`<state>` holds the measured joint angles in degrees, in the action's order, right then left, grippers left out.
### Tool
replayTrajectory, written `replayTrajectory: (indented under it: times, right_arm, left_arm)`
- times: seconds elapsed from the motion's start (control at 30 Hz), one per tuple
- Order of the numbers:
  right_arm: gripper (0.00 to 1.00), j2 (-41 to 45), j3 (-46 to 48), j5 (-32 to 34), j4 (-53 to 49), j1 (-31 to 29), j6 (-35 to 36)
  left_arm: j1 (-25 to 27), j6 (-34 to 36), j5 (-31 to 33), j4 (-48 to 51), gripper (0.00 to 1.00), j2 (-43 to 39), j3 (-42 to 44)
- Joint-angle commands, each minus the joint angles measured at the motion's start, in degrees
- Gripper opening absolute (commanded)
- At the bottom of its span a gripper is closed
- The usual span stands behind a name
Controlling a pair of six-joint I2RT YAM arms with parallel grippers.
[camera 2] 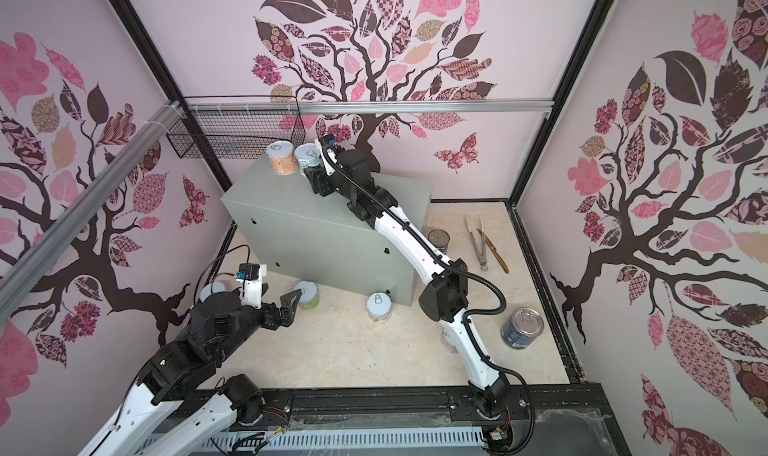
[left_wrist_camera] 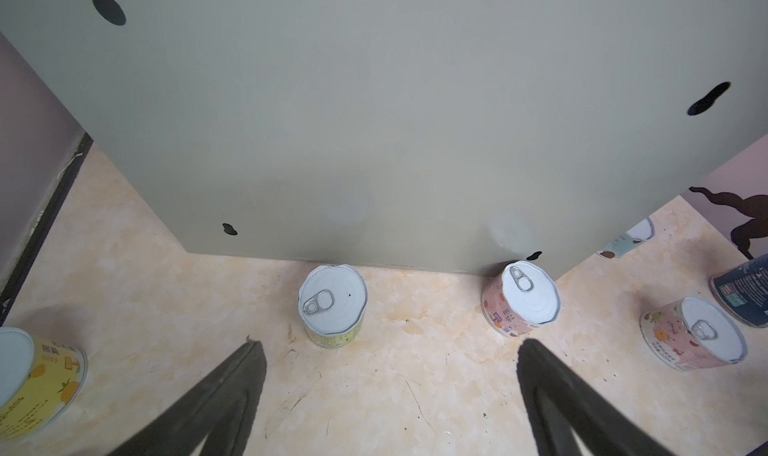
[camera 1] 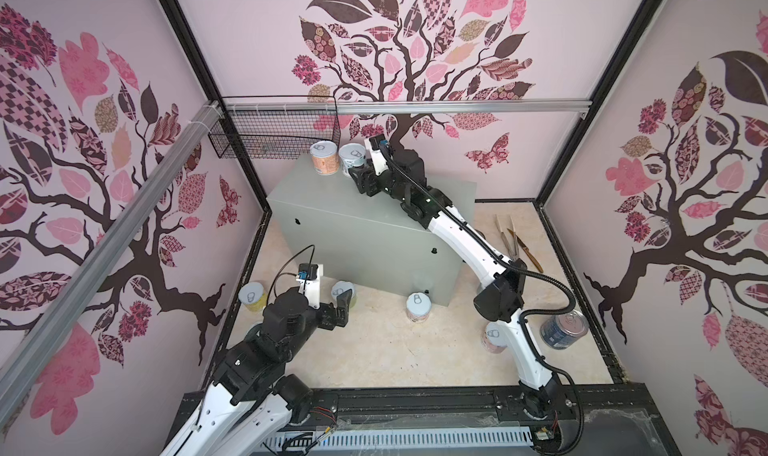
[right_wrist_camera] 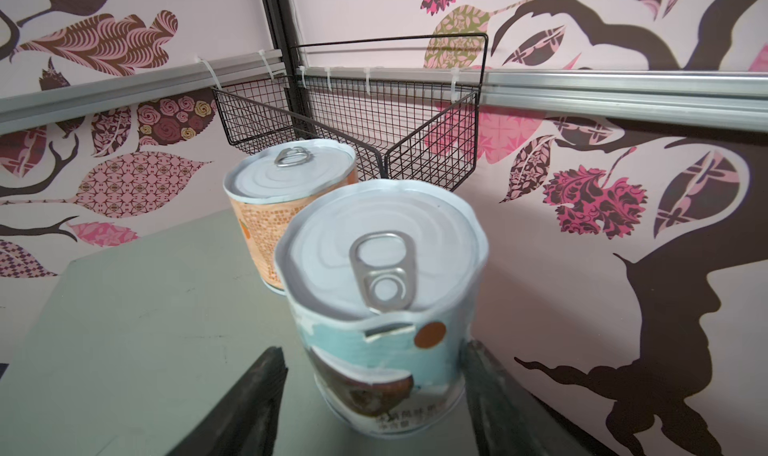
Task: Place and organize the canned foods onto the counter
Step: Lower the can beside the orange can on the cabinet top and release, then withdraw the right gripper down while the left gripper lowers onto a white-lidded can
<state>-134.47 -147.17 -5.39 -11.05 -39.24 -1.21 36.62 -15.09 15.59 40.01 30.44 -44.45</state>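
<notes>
In both top views the counter stands askew near the far left corner. Much of its top is bare, though the right arm reaches over it. An orange can and a pale blue can stand at its far left edge, just before the wire basket. On the floor a yellow can, a green can, a pink can and a tall blue can stand apart, with open floor in front of them. A second pink can is half covered by the right arm, and a dark can shows in a top view behind that arm. Tongs and a knife lie near the right wall. In the left wrist view the left jaws are wide open and empty above bare floor. The green can and the pink can stand at the counter's foot. The yellow can is cut by the frame, and one more can is half hidden behind the counter's corner. In the right wrist view the right jaws stand open on both sides of the pale blue can, with a clear gap at one side. Whether the other side touches cannot be told. The orange can stands just behind.
</notes>
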Motion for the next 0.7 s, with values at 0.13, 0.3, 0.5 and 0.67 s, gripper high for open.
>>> replayTrajectory:
  times: [0.13,0.3,0.5,0.67]
  right_arm:
    - [0.82,8.01,7.25,0.82,-4.6,0.36,0.42]
    - [0.87,15.56,11.19,0.81,-6.71,0.39,1.18]
    - [0.9,27.35,21.47,2.4,-6.69,0.42,1.22]
    - [0.91,38.78,33.11,3.1,-6.28,0.75,-0.7]
  left_arm:
    - [-0.23,0.41,0.38,-0.54,0.98,0.98,0.72]
    - [-0.23,0.79,1.84,0.8,0.98,2.05,-0.91]
    - [-0.21,-0.03,4.44,2.48,0.98,4.61,-4.08]
    - [-0.17,-2.07,5.24,2.42,0.98,7.28,-5.21]
